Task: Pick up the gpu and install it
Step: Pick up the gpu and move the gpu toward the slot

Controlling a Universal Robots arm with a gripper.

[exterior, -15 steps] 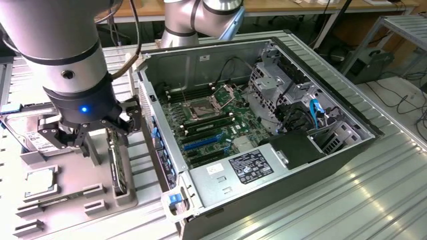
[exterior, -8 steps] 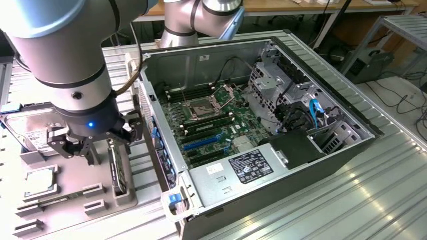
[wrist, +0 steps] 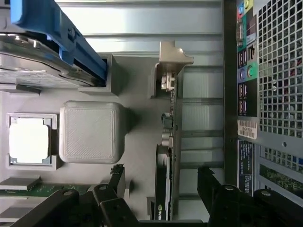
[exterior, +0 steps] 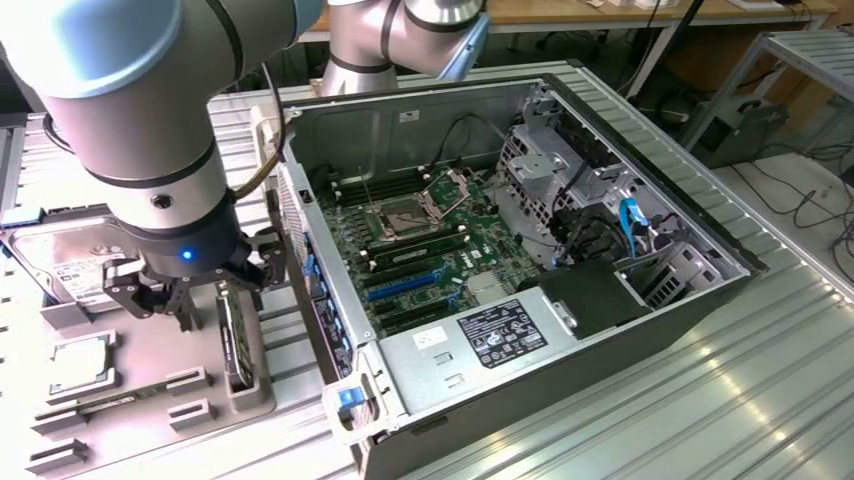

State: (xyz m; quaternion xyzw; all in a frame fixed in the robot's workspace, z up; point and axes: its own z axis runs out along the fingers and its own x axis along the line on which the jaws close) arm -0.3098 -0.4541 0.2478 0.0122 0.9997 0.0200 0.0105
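The gpu point(exterior: 238, 342) stands on its edge in a slot of the grey parts tray point(exterior: 147, 350), beside the open computer case point(exterior: 561, 330). In the wrist view the gpu point(wrist: 169, 142) runs as a thin green and black edge, with its silver bracket point(wrist: 173, 59) at the far end. My gripper point(exterior: 180, 300) hangs just above the tray, open. Its two black fingers point(wrist: 116, 182) stand on either side of the card without touching it, so my gripper point(wrist: 161, 182) straddles the card's near end.
A silver hard drive point(exterior: 67, 265) with a blue rail point(wrist: 61, 33), a processor point(wrist: 28, 139) and a memory stick point(wrist: 28, 189) also lie on the tray. The case's rear panel point(wrist: 274, 94) is close beside the card. The motherboard point(exterior: 427, 240) lies exposed inside the case.
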